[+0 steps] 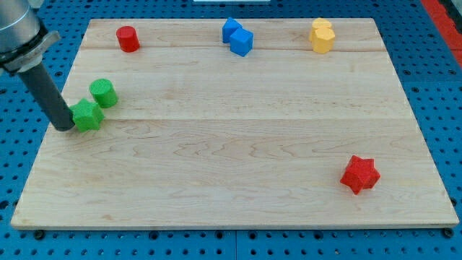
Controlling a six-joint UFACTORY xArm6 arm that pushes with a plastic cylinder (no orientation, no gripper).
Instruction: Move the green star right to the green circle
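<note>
The green star lies near the left edge of the wooden board. The green circle stands just above and to the right of it, the two almost touching. My tip rests on the board against the star's left side. The dark rod slants up to the view's top left.
A red cylinder sits at the top left. Two blue blocks lie together at the top middle. A yellow block is at the top right. A red star lies at the lower right. Blue pegboard surrounds the board.
</note>
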